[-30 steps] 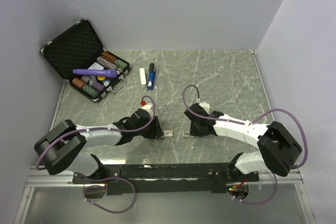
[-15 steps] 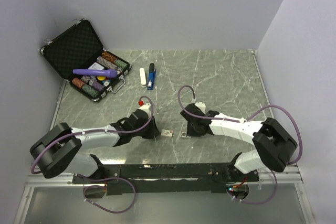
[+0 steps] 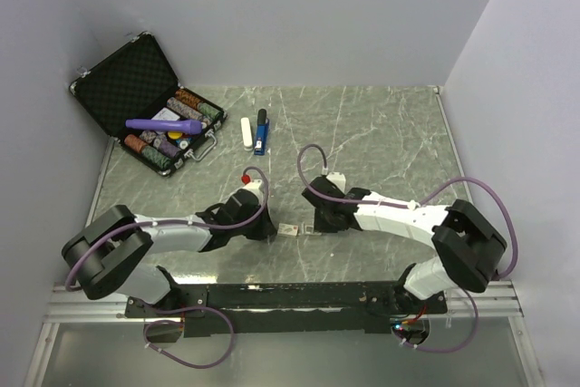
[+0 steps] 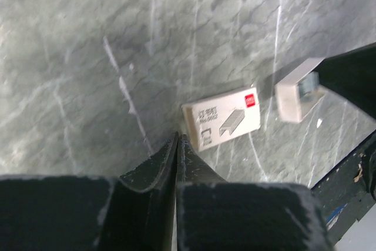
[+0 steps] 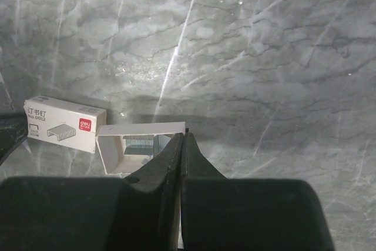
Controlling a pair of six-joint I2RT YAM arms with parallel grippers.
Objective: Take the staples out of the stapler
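Observation:
The blue stapler [image 3: 261, 133] with its black end lies at the back of the table, far from both grippers. Its staples are hidden. A white staple-box sleeve [image 4: 222, 119] lies flat just ahead of my left gripper [image 4: 177, 136], whose jaws are shut on nothing. In the right wrist view the box's open cardboard tray [image 5: 111, 152] holds a grey strip of staples [image 5: 138, 142]. My right gripper [image 5: 183, 136] is shut on the tray's end wall. From above, the sleeve [image 3: 289, 229] and the tray [image 3: 309, 227] sit side by side between the left gripper [image 3: 273, 228] and the right gripper [image 3: 314, 222].
A plain white bar [image 3: 246, 132] lies right beside the stapler. An open black case [image 3: 136, 88] with poker chips and a purple flashlight [image 3: 163, 124] stands at the back left. Grey walls enclose the table on three sides.
My left gripper has closed and no longer holds the sleeve. My right gripper has moved left with the tray, bringing it close to the sleeve.

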